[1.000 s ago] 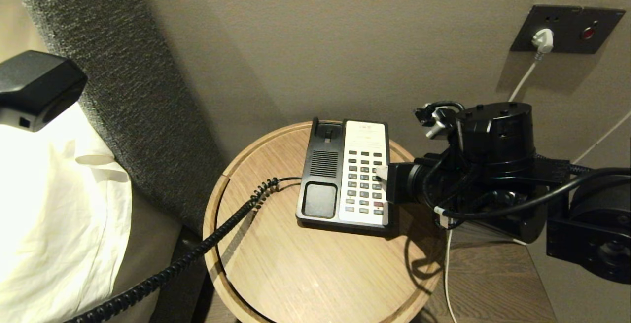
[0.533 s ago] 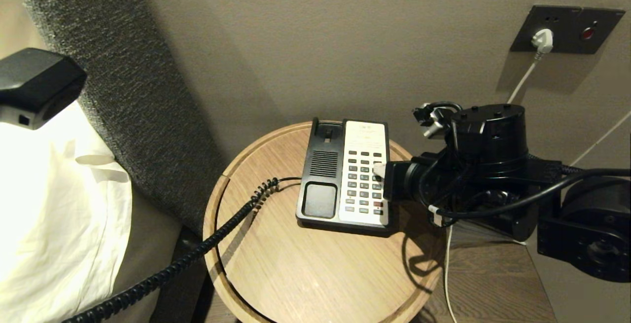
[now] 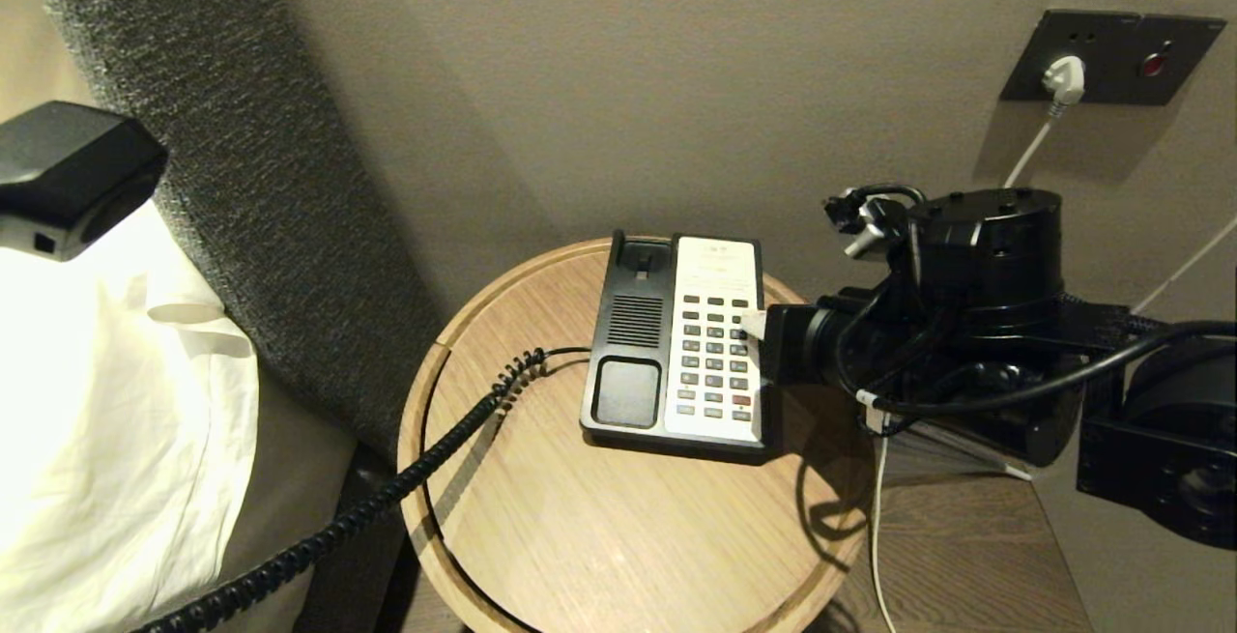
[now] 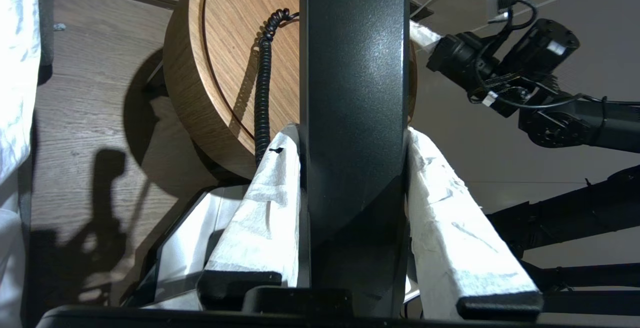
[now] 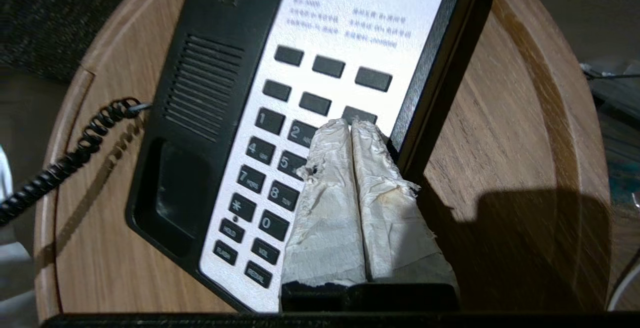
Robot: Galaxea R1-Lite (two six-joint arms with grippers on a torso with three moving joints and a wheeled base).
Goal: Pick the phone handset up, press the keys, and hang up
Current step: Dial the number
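Note:
The phone handset [image 4: 352,67] is a long black bar, and my left gripper [image 4: 352,135] is shut on it with a white-wrapped finger on each side. One blocky end of the handset [image 3: 72,174] shows at the far left of the head view, over the bed. Its coiled cord [image 3: 425,459] runs to the phone base [image 3: 633,343] on the round wooden table [image 3: 599,536]. My right gripper [image 5: 350,125] is shut, its wrapped tips together on the right column of the keypad [image 5: 280,157]. In the head view the right gripper [image 3: 752,324] reaches in from the right.
A grey upholstered headboard [image 3: 242,179] and white bedding [image 3: 106,401] stand left of the table. On the wall at the back right is a dark socket plate with a white plug [image 3: 1063,77]. A white cable [image 3: 879,536] hangs beside the table's right edge.
My right gripper's tip has shifted a little up the keypad's right column, toward the wall. The left gripper keeps the handset held in the same place.

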